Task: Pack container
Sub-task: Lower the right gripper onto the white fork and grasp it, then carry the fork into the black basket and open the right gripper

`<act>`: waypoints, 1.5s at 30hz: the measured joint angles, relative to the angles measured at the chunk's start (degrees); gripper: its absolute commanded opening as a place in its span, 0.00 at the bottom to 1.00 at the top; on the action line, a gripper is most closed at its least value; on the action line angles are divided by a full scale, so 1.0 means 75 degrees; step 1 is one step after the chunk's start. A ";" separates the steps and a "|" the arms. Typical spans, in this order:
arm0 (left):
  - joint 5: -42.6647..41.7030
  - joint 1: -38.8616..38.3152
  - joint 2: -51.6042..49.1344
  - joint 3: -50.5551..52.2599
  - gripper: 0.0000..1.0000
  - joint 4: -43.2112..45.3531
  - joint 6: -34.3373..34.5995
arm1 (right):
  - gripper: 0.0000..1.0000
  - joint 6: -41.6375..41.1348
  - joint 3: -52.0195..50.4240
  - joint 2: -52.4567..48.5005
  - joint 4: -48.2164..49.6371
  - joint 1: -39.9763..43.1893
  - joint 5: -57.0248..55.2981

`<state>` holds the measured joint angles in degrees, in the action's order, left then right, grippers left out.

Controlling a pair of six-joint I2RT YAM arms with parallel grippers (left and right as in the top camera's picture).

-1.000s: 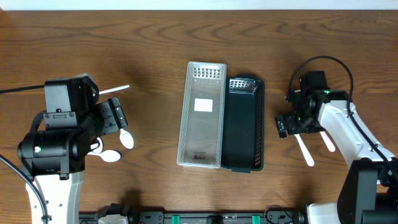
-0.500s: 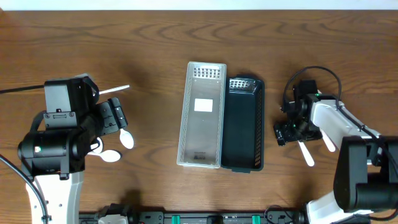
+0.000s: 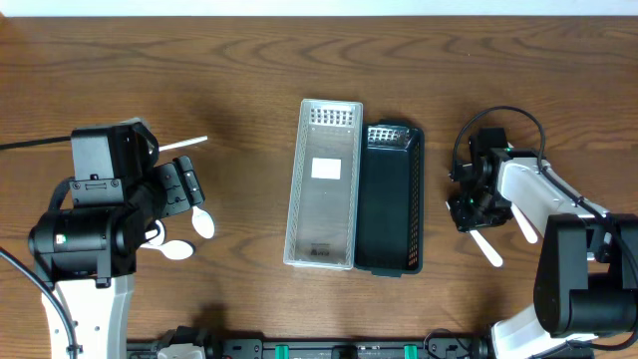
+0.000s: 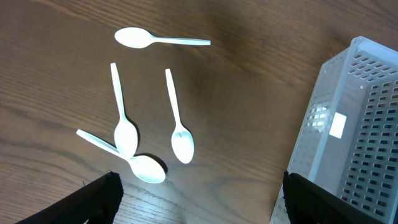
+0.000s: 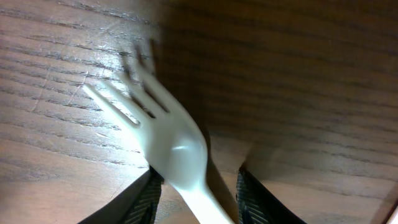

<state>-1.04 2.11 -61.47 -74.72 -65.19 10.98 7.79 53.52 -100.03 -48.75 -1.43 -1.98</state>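
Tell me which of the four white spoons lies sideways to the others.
The top spoon in the left wrist view: it lies crosswise, bowl to the left. The other three spoons lie below, bowls downward.

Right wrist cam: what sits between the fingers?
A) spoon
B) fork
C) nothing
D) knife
B: it is a white fork. Its tines show clearly, and its handle runs down between the fingers of the right gripper.
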 measured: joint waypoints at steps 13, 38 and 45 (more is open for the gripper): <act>-0.0003 0.0000 0.0000 0.0000 0.85 0.0000 0.0000 | 0.15 0.0003 0.0000 0.0000 0.0029 0.0000 -0.0064; -0.0003 0.0000 0.0000 0.0000 0.85 -0.0032 -0.0003 | 0.01 -0.0548 0.0638 -0.0300 -0.0201 -0.0006 -0.0017; -0.0006 0.0006 -0.0020 0.0000 0.85 -0.0041 0.0000 | 0.01 -0.1317 0.3666 -0.0393 -0.2393 -0.0289 0.0096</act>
<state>-1.08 2.15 -61.63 -74.72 -65.49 10.98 -2.09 81.01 -102.98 -66.70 -3.60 -1.26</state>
